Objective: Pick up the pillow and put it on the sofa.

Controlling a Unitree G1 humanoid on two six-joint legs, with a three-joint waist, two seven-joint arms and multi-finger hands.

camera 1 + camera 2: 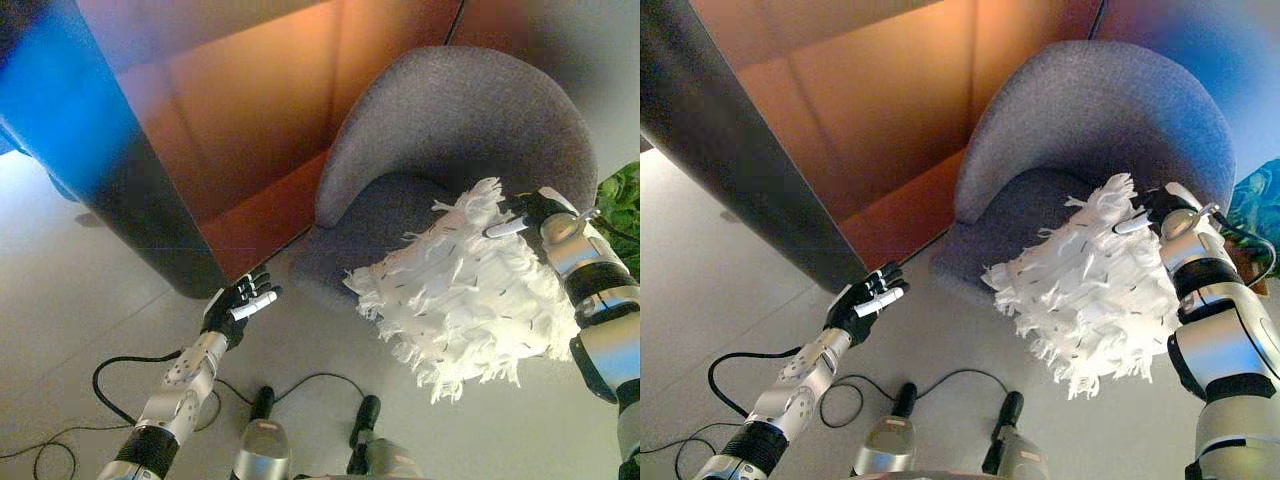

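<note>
Letting go of the shaggy white pillow (465, 295), the right hand (532, 213) is opening at its far upper edge, fingers spread against the fringe. So the pickup is done; the placement is not.

Nearest first, all relative to the grey armchair (455, 130):

- Left hand (237, 303) is hanging over the pale floor (80, 260), near side and to the left of the chair, well apart from it. Fingers are relaxed and roughly straight, holding nothing. Idle.
- Pillow is hanging in front of the chair's front edge, its far part overlapping the seat in view. Near tassels are dangling over the floor. I can't tell whether the far edge is touching the cushion or just clearing it.
- Right hand is sitting over the chair's right side, about level with the seat, near the low end of the curved backrest.
- Orange-brown panel wall (250, 130) is standing behind and left of the chair, with a dark edge running down toward the floor.
- Green plant leaves (622, 195) are showing just right of the chair.

Remaining, as I judge it: finish letting go of the pillow. The only seat in view is this one-person armchair, no wider sofa is showing, so I'm treating it as the target.
</note>
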